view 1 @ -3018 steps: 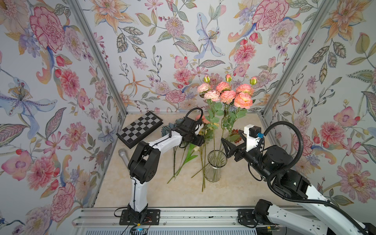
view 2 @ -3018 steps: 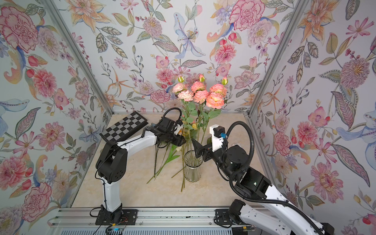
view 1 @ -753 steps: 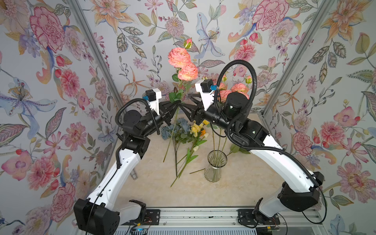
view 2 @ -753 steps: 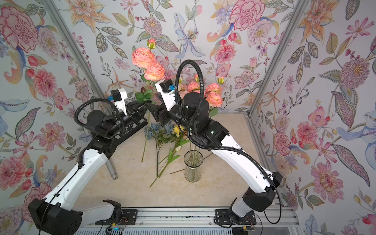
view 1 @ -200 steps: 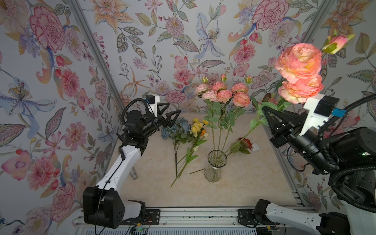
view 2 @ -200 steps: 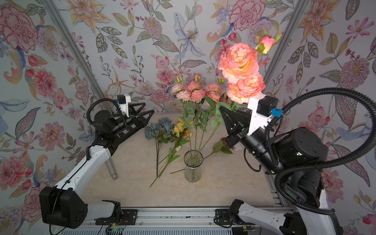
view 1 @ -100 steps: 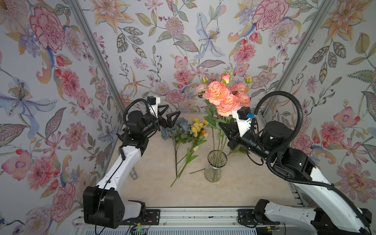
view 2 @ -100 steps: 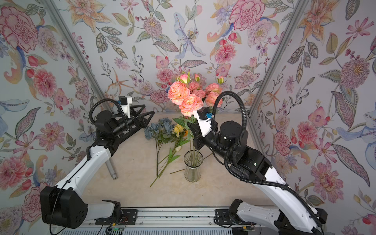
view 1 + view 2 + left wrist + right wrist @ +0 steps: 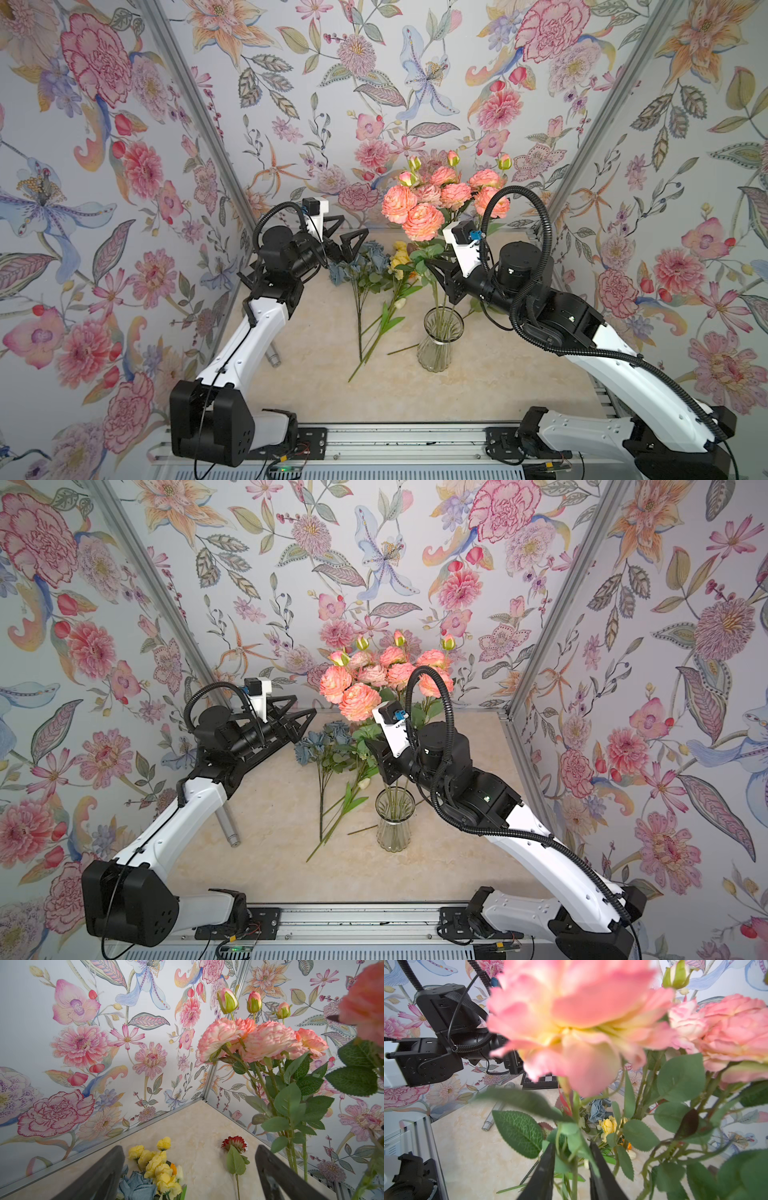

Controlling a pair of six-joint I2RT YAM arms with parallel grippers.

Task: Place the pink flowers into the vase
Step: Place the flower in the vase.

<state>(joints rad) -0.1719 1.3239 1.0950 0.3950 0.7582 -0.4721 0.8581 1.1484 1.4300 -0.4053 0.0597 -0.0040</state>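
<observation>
Stems of the pink flowers (image 9: 440,203) stand in the vase (image 9: 439,345), with the blooms fanned high above its rim. The vase sits upright on a pale marbled tabletop (image 9: 498,374), enclosed by floral-papered walls (image 9: 365,75). The right gripper (image 9: 440,282) is well above the vase mouth, its jaws parted around one stem without pinching it. The left gripper (image 9: 354,225) hovers well apart, jaws wide and empty. A dusty-blue bunch (image 9: 365,266) and yellow stems (image 9: 398,259) lie flat beside the vase.
</observation>
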